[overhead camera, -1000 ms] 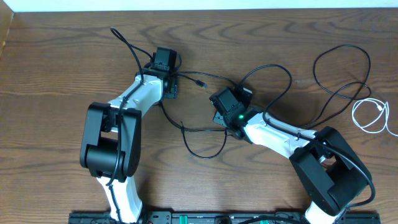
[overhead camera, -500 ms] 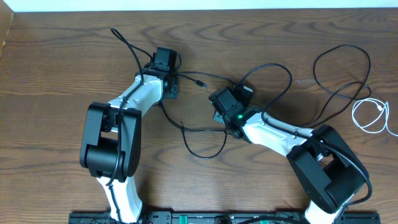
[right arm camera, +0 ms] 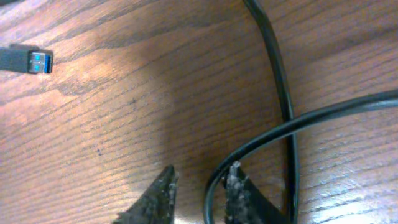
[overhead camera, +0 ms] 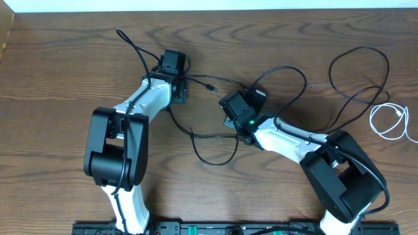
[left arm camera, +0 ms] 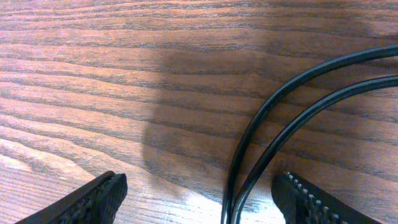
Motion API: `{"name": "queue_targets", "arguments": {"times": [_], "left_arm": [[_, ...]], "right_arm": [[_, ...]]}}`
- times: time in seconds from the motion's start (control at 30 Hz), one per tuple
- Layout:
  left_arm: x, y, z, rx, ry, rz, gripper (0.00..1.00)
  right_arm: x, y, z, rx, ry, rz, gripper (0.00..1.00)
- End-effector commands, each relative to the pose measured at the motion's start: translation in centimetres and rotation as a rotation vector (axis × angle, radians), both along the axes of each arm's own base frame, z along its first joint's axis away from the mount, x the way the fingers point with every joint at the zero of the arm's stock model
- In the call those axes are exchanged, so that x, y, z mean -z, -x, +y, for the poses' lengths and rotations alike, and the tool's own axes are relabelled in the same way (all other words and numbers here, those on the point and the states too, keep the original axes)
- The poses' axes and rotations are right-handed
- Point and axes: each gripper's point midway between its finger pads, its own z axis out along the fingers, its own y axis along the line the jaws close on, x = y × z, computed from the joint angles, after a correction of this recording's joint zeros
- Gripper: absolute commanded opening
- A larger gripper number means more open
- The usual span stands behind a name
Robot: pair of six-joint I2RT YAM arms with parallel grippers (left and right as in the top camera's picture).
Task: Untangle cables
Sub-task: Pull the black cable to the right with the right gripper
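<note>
Right end effector [right arm camera: 199,186] stands at a narrow gap straddling one strand where the black cables [right arm camera: 272,56] cross near the centre of the surface [overhead camera: 65,65]. It seems set to pinch that strand and draw it off the other, though nothing is clamped yet. Left end effector [left arm camera: 199,202], toward 10 o'clock, hangs wide with two black strands between its jaws, unheld, likely placed to pin them. I count two black cables tangled through the middle and looping toward 2 o'clock, and one white cable [overhead camera: 372,121] coiled apart at 3 o'clock.
</note>
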Motion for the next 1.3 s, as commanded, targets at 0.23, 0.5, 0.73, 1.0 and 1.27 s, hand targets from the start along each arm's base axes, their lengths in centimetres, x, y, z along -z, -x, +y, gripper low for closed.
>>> {"name": "queue_targets", "arguments": {"times": [0.23,0.5,0.73,1.0,1.27], "left_arm": [[-0.1,0.2,0.2,-0.012,0.002,-0.002,0.81],[-0.1,0.2,0.1,-0.012,0.002,-0.002,0.81],[-0.1,0.2,0.2,-0.012,0.002,-0.002,0.81],[-0.1,0.2,0.1,-0.012,0.002,-0.002,0.81],[-0.1,0.2,0.2,-0.012,0.002,-0.002,0.81]], "right_arm": [[2.8,1.1,-0.7,0.003,0.038,0.059,0.01],[1.8,0.6,0.7,-0.119,0.026,0.027,0.01],[-2.7,-0.9,1.2,-0.203,0.013,-0.089,0.01],[-14.5,-3.2,1.6,-0.267,-0.028,-0.414,0.01],[-26.7,-3.9,-0.9,-0.254,0.032,-0.782,0.01]]}}
